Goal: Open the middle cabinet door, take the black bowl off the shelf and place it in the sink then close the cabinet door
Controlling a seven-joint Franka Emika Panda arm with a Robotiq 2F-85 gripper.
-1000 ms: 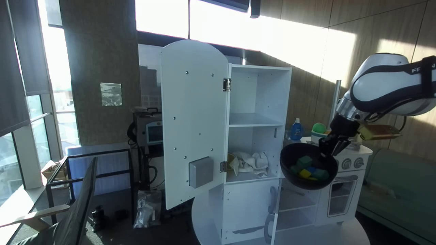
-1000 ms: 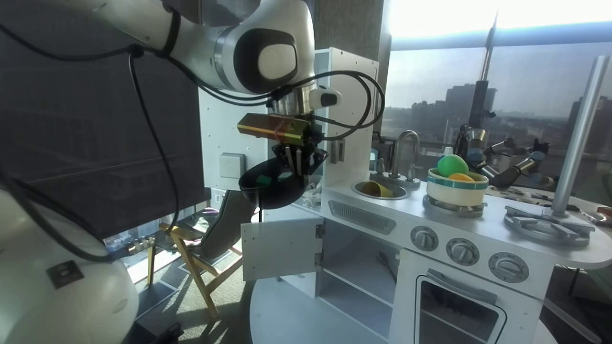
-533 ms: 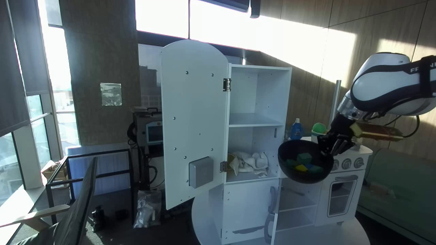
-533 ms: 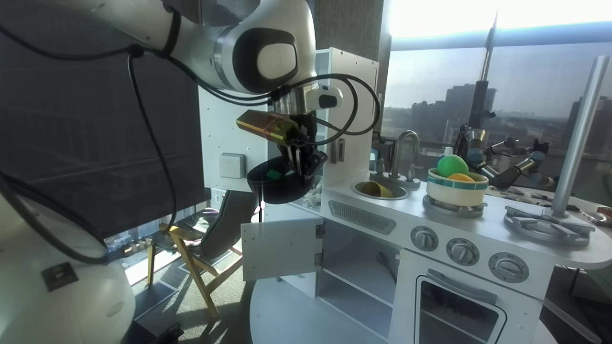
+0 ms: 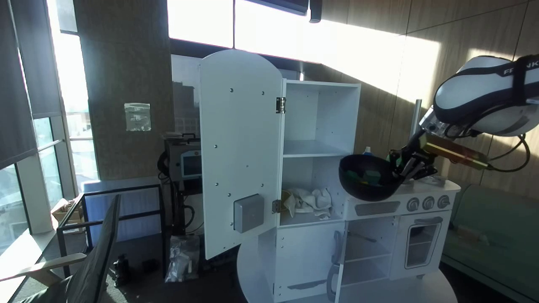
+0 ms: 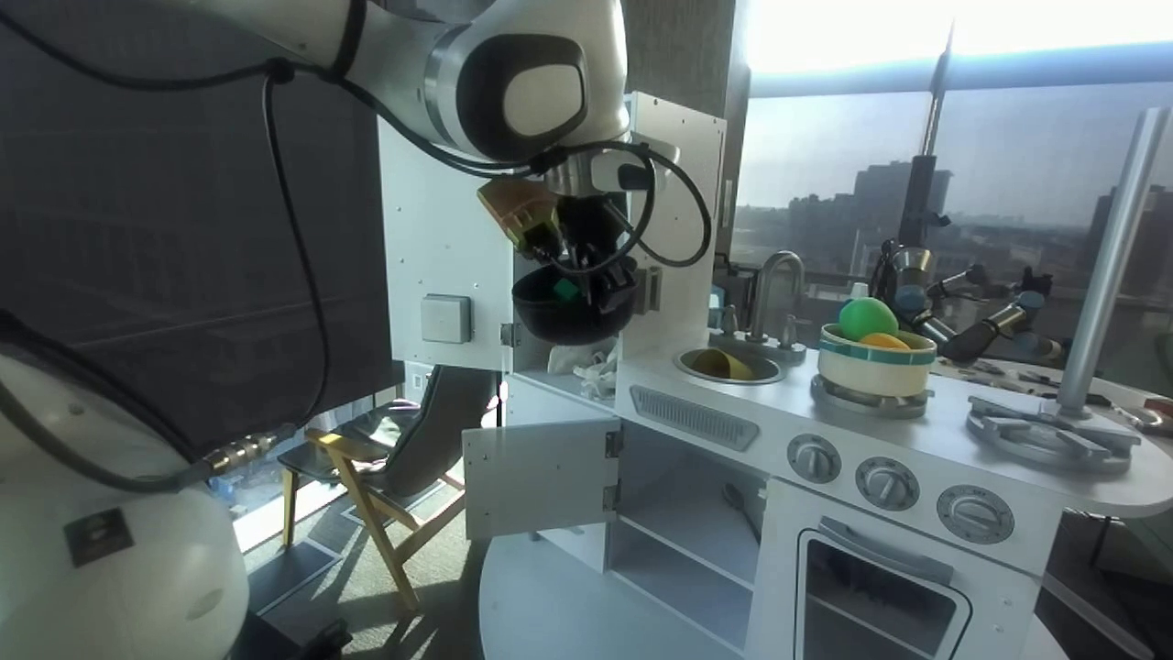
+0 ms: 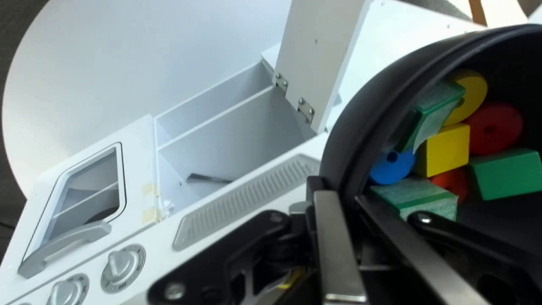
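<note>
1. One black bowl (image 5: 363,191) is held in mid-air in front of the white toy kitchen (image 6: 781,522), not yet over the sink (image 6: 730,379); coloured blocks (image 7: 448,150) lie inside it
2. The pincer (image 7: 338,194) is clamped on the bowl's rim, pinching the wall from both sides; with the load hanging off-centre, hold firm and travel slowly, since the bowl could swivel and spill
3. The middle cabinet door (image 6: 541,477) stands open, so the step in hand looks like the carry to the sink
4. Bring the bowl level and high enough to cross the bench (image 6: 788,390), steering clear of the tall cabinet (image 6: 685,307) and the tap (image 6: 760,298)
5. A yellow cup-like thing (image 6: 718,363) lies in the sink, and the fit may be tight; centre the bowl, lower it gently, let it settle, and only then loosen the pincer
6. Leave closing the door for last, once the pincer is well away
</note>
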